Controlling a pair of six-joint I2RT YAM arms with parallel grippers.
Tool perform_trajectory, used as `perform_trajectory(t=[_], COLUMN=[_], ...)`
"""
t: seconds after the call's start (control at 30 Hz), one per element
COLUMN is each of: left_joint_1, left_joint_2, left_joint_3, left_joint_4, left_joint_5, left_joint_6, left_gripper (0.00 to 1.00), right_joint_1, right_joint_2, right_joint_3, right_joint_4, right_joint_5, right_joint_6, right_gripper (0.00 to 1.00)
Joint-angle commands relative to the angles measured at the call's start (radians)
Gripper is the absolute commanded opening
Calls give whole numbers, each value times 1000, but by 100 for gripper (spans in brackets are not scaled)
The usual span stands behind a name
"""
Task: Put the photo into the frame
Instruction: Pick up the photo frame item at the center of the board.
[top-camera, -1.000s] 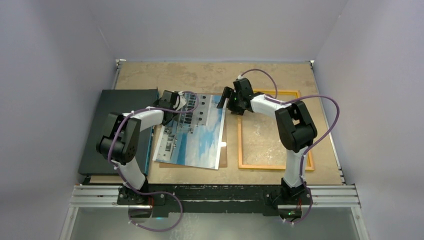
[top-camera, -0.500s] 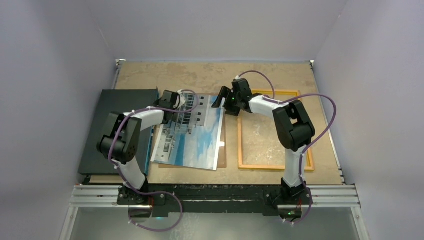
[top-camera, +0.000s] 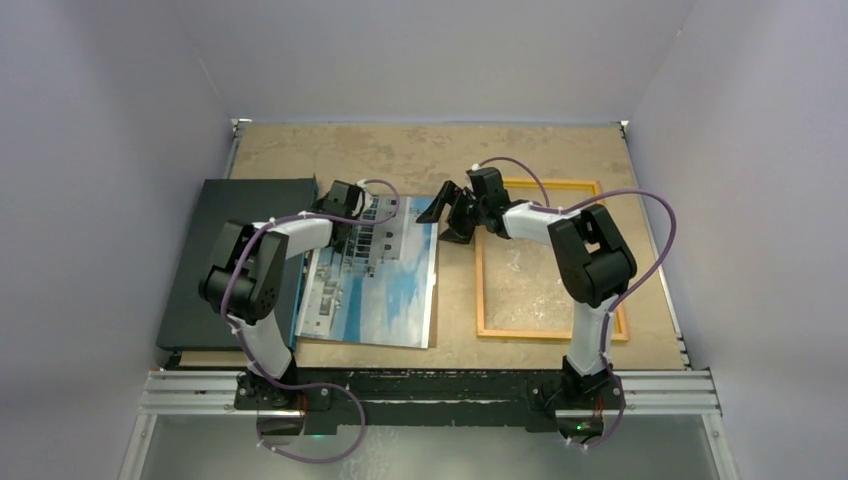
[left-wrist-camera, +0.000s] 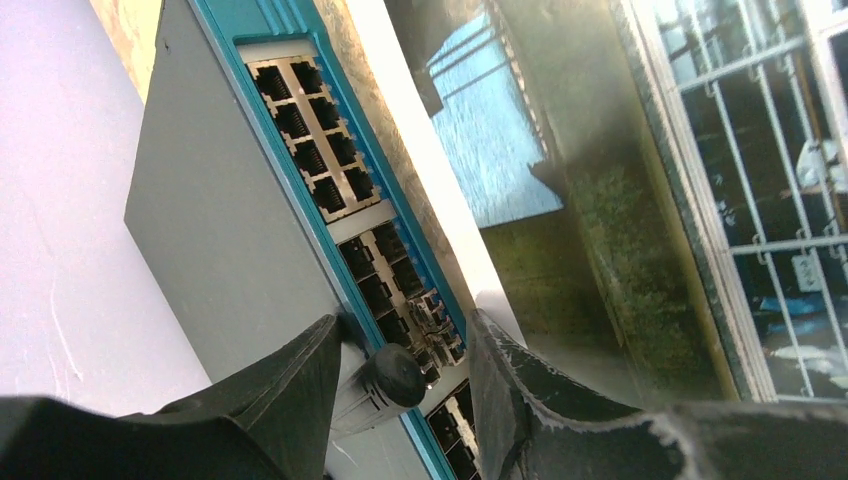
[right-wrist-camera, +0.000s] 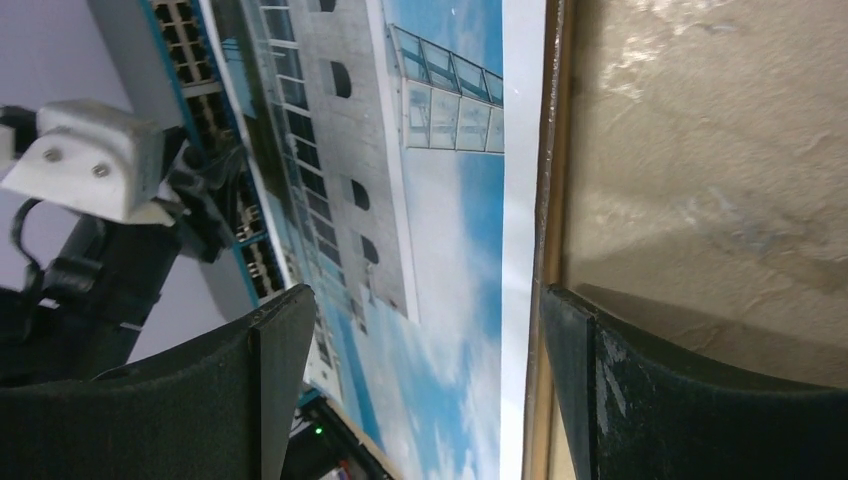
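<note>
The photo (top-camera: 385, 290), a grey building under blue sky, lies face up left of centre; it also shows in the left wrist view (left-wrist-camera: 600, 200) and right wrist view (right-wrist-camera: 440, 250). The yellow-orange frame (top-camera: 545, 333) lies flat to its right, apart from it, with nothing in it. My left gripper (top-camera: 352, 212) is at the photo's far left corner, open (left-wrist-camera: 405, 400), one finger (left-wrist-camera: 520, 390) against the photo's white border. My right gripper (top-camera: 445, 215) is open (right-wrist-camera: 430, 390) and empty above the photo's far right edge.
A black network switch (top-camera: 225, 260) with a teal port edge (left-wrist-camera: 330, 180) lies along the photo's left side. A thin brown backing board edge (right-wrist-camera: 548, 200) shows beside the photo's white border. Grey walls enclose the table on three sides.
The photo has shifted left and now covers most of the brown board. My right gripper has tipped lower toward the photo's far right edge. My left gripper stays at the far left corner.
</note>
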Motion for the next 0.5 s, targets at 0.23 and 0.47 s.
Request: perform_trajectory(t=[0.23, 0.47], left_joint_1=[-30, -30], left_joint_2=[112, 123], left_joint_3=[-32, -20], left_joint_4=[-62, -67], left_joint_5=[344, 350], left_joint_6=[-77, -75], left_gripper=[42, 40], right_joint_1=[0, 3], right_joint_2=[-85, -58], right_joint_3=[-48, -82], right_joint_4=[163, 333], right_joint_5=[-144, -236], right_joint_6=[79, 125], right_gripper=[83, 80])
